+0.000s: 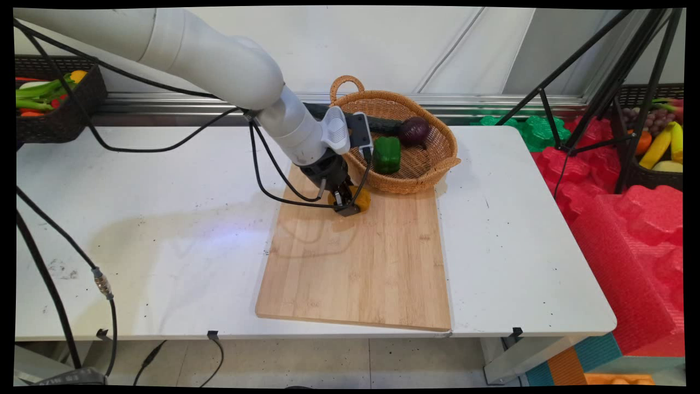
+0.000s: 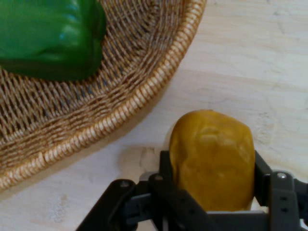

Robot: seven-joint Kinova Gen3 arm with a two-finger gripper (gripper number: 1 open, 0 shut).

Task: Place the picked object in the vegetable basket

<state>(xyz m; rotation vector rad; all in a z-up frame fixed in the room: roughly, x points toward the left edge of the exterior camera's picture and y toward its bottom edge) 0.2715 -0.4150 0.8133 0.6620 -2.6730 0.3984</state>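
Note:
My gripper (image 1: 348,206) (image 2: 211,168) is down on the far end of the wooden cutting board (image 1: 361,257), its fingers shut on a yellow-brown potato-like lump (image 2: 211,159) (image 1: 361,198). In the hand view the lump fills the space between both fingers and rests on the board (image 2: 250,72). Just beyond it lies the woven basket (image 1: 432,169) (image 2: 120,110), which holds a green bell pepper (image 1: 386,154) (image 2: 48,38), a dark purple round vegetable (image 1: 414,130) and a dark cucumber (image 1: 383,125).
Black cables (image 1: 273,175) hang from the arm over the board's far left corner. A dark crate of vegetables (image 1: 52,104) sits at the far left, a fruit crate (image 1: 656,142) and tripod legs (image 1: 596,93) at the right, with red foam (image 1: 629,230) beside the table.

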